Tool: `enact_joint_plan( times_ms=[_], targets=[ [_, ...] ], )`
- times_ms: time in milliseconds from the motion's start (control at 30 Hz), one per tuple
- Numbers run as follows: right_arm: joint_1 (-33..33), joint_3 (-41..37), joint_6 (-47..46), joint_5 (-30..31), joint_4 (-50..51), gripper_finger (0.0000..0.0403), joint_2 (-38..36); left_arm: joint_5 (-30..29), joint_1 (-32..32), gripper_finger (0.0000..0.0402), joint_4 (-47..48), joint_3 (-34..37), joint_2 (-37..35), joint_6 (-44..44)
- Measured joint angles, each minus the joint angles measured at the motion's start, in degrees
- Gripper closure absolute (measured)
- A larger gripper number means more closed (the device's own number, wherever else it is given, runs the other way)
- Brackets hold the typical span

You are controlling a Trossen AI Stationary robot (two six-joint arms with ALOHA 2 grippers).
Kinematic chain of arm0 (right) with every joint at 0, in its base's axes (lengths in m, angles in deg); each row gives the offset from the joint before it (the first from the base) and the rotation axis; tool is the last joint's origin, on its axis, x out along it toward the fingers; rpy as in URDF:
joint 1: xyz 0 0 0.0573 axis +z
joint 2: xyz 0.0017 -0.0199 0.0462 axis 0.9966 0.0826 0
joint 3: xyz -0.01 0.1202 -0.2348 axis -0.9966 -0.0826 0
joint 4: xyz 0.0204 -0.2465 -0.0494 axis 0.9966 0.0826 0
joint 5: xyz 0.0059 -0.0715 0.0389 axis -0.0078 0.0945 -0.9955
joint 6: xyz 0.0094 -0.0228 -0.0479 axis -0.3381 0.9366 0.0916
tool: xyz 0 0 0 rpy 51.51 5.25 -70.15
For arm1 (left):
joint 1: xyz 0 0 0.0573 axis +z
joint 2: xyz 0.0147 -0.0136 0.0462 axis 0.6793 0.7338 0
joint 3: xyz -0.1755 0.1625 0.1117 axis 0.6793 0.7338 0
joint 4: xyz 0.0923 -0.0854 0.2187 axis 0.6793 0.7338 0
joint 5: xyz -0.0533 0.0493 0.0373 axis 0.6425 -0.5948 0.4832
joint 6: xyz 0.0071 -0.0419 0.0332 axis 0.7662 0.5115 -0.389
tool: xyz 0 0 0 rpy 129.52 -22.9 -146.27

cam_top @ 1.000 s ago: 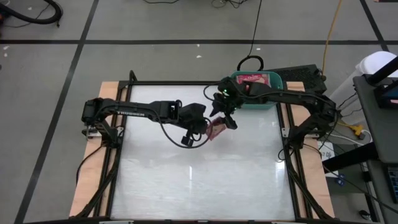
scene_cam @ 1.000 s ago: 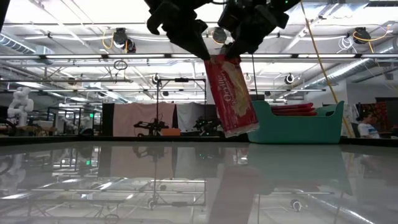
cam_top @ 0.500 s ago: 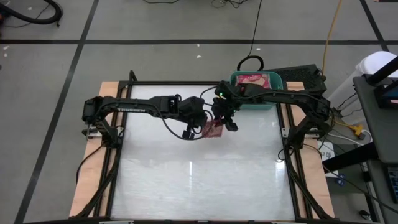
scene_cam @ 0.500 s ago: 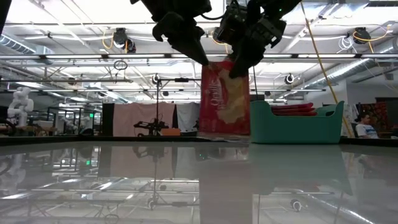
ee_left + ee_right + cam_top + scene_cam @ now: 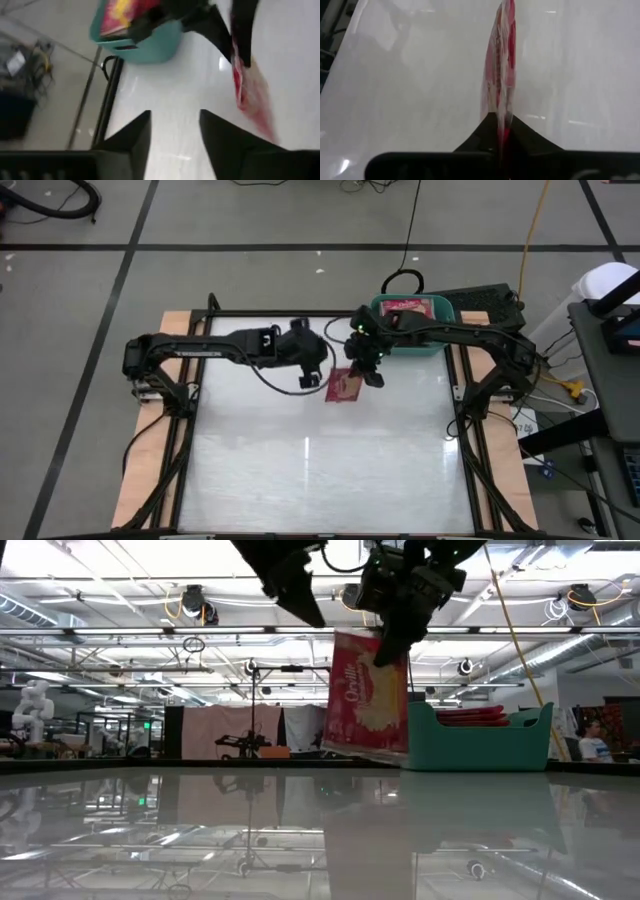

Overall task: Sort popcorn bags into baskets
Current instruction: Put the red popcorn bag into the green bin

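Right of centre in the high view, the right pincer (image 5: 364, 370) clamps the top edge of a flat red popcorn packet (image 5: 368, 695) hanging beside the teal plastic tub (image 5: 478, 738), the left pincer (image 5: 175, 131) empty and agape; that thin hold may slip.

Just right of the frame's centre, your right gripper (image 5: 366, 370) pinches the top edge of a flat red popcorn bag (image 5: 343, 386) above the glossy white table (image 5: 300, 470). Your left gripper (image 5: 313, 374) sits just left of the bag, apart from it. At upper right, the teal-green plastic basket (image 5: 443, 313) holds red bags.
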Motion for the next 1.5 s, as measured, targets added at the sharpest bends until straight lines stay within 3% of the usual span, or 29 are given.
enact_joint_plan(
  times_ms=[133, 267, 433, 667, 967, 1200, 1500],
  targets=[
    [-1.30, 0.00, -5.36, 0.44, 0.56, 0.0399, -3.00, 0.17, 1.86, 0.0183, 3.64, 0.00, -3.80, 10.42],
    [-2.40, 0.00, -13.19, 4.08, 0.54, 0.0398, -6.35, 0.63, 3.66, 0.0165, 7.37, 0.05, -6.54, 15.78],
    [-3.46, 0.00, -22.44, 9.43, 0.27, 0.0398, -10.47, 1.05, 5.03, 0.0174, 7.50, 0.04, -8.61, 20.03],
    [-5.17, 0.00, -36.28, 13.55, -0.69, 0.0397, -16.21, 7.32, 5.99, 0.0211, 6.57, -0.11, -10.11, 30.58],
    [-13.62, 0.00, -46.56, 8.37, -1.52, 0.0397, -22.95, 19.62, 6.21, 0.0251, 5.13, 0.07, -9.87, 35.54],
    [-25.45, 0.02, -50.28, -1.79, -3.33, 0.0397, -24.25, 19.87, 6.62, 0.0257, 1.61, 0.09, -9.87, 34.51],
    [-37.34, 0.02, -50.49, 0.00, -5.19, 0.0397, -24.20, 19.76, 9.25, 0.0257, 0.38, 0.09, -9.87, 34.44]
  ],
)
